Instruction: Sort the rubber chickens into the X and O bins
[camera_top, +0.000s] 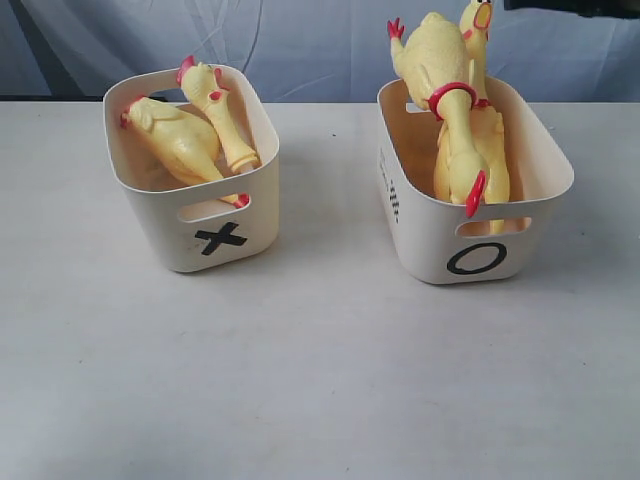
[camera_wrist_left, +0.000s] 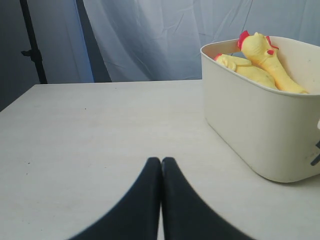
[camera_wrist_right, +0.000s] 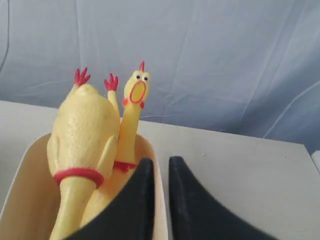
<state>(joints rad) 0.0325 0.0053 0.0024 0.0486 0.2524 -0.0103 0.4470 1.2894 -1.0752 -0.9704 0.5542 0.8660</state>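
Note:
The X bin (camera_top: 190, 215) stands on the left and holds two small rubber chickens (camera_top: 175, 140) lying side by side. On the right, the O bin (camera_top: 430, 240) holds the large chicken (camera_top: 440, 60), feet up and head hanging over the front rim, with a smaller chicken (camera_top: 478, 15) upright behind it. Only part of the right gripper shows in the exterior view. My left gripper (camera_wrist_left: 161, 160) is shut and empty over the table, beside the X bin (camera_wrist_left: 250, 130). The right gripper (camera_wrist_right: 161, 162) is slightly open and holds nothing; the O bin's rim (camera_wrist_right: 25, 200) shows in the gap. The large chicken (camera_wrist_right: 85, 130) lies just beyond it.
The white table (camera_top: 300, 380) stretches in front of and between the bins. A pale blue curtain (camera_top: 300, 40) hangs behind it. A dark stand pole (camera_wrist_left: 32, 45) rises past the table's far corner in the left wrist view.

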